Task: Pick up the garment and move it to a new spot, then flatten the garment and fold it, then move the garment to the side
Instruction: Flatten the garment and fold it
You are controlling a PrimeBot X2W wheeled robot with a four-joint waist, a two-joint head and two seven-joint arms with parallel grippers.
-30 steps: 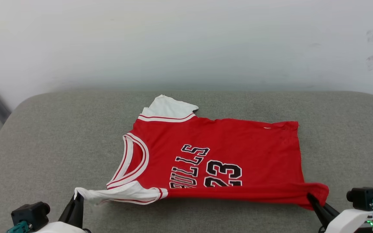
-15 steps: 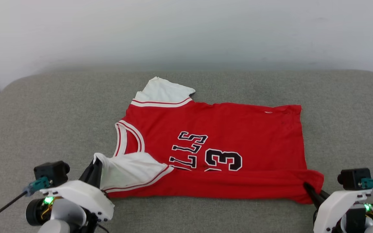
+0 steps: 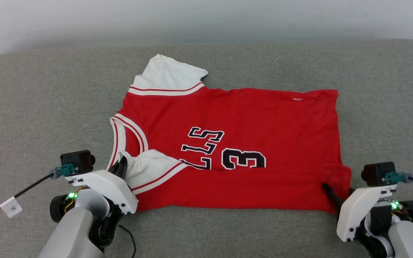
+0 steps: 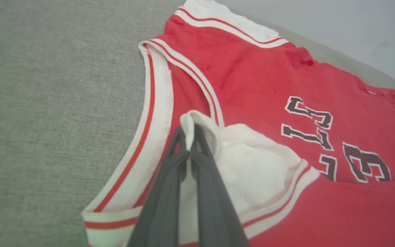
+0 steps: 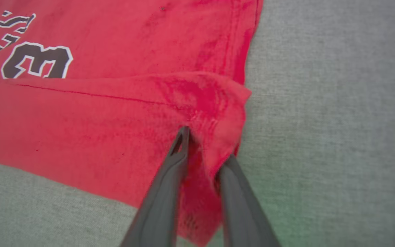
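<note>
The garment (image 3: pixel 249 122) is a red jersey with white sleeves, lying flat on the grey cushion with its collar to the left. Its near edge is folded up over the chest, hiding part of the black lettering. My left gripper (image 3: pixel 123 165) is shut on the near white sleeve, which it holds doubled over beside the collar; the left wrist view shows the gripper (image 4: pixel 189 132) pinching a white fold of the garment (image 4: pixel 252 79). My right gripper (image 3: pixel 326 188) is at the near hem corner. In the right wrist view its fingers (image 5: pixel 206 145) stand apart, with red cloth of the garment (image 5: pixel 98 113) draped between and over them.
The grey padded surface (image 3: pixel 31 107) stretches wide on all sides of the jersey, with a pale wall (image 3: pixel 206 18) behind its far edge. A black cable with a white tag (image 3: pixel 11 207) trails left from my left wrist.
The head camera has tilted down. Both grippers have carried the jersey's near edge away from me over the chest, covering more lettering. The right fingers have parted.
</note>
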